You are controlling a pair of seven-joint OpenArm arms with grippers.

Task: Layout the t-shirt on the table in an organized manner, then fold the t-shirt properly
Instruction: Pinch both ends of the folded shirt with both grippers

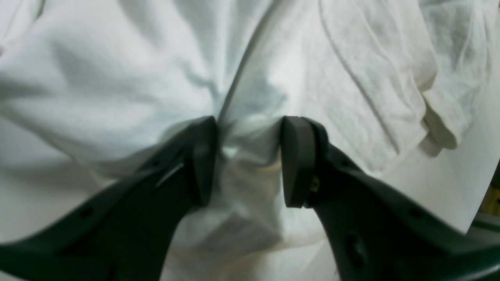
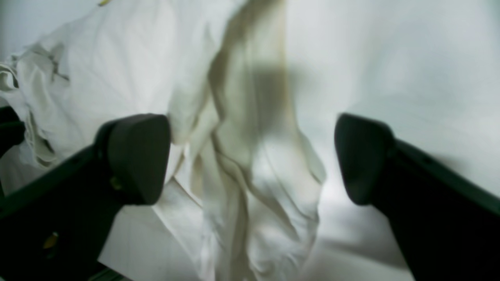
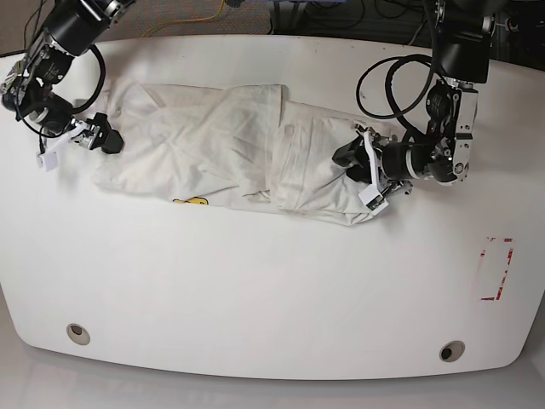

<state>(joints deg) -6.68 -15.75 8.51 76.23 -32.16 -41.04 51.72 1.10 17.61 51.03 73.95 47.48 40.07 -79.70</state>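
The rumpled white t-shirt [image 3: 230, 149] lies lengthwise across the far half of the table [image 3: 255, 290], the left gripper [image 1: 248, 160] pinching a bunch of fabric at one end and the right gripper [image 2: 252, 156] spread wide astride the other end.

Base view: overhead, looking almost straight down at the whole table [image 3: 272, 281], both arms entering from its far edge, the t-shirt [image 3: 230, 153] stretched between them. Left wrist view: mounted behind the left gripper [image 1: 248, 160], facing out past its fingers, very close to the cloth; right wrist view: likewise behind the right gripper [image 2: 252, 156], a little farther from the cloth. All three views share the t-shirt and the white tabletop.
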